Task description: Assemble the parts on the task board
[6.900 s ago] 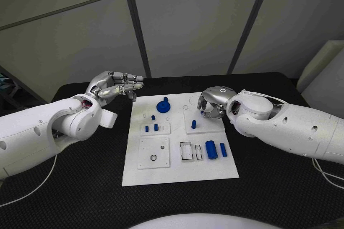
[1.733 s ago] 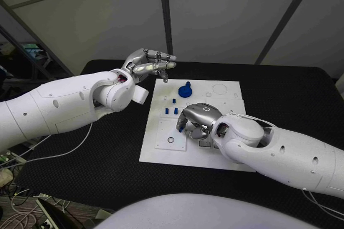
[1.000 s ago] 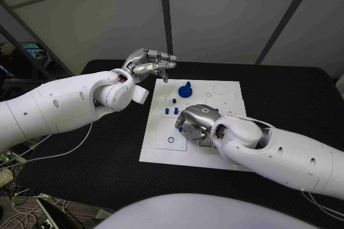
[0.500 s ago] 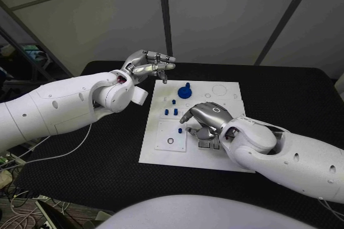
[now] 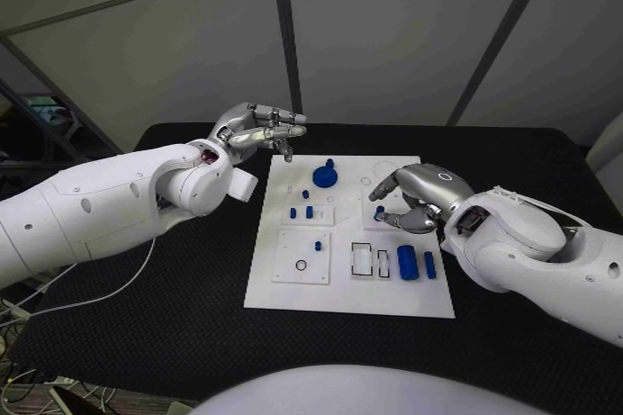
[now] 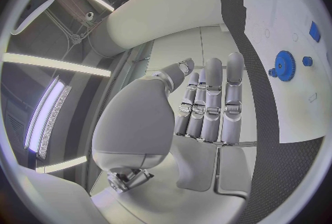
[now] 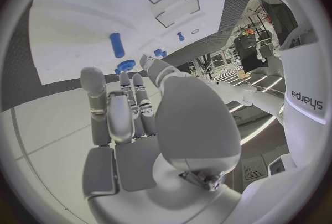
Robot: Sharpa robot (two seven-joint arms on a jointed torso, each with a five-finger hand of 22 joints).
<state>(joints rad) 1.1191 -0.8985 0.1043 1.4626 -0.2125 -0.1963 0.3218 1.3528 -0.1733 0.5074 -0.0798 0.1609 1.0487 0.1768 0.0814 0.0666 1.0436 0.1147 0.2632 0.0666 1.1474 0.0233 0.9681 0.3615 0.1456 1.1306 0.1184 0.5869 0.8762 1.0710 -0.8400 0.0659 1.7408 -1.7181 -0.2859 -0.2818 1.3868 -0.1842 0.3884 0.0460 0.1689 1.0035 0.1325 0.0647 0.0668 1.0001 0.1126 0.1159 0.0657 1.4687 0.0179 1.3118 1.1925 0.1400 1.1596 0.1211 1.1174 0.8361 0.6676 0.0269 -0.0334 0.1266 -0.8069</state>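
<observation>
While my right robot hand (image 5: 413, 199) hovers curled and seemingly empty over the white task board (image 5: 350, 293) on the black desk (image 5: 156, 316), its fingers could knock the small blue peg (image 5: 379, 213) beneath; my left robot hand (image 5: 260, 130) hangs half-curled, empty, beyond the board's far left corner

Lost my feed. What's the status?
Left hand open, clear of task board. Right hand over board, hold unclear. Blue gear untouched. Nothing blocking.

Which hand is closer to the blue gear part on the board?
Left. The left hand hovers just off the board's far-left corner, near the blue gear; the right hand is over the board's right side, farther away.
</observation>
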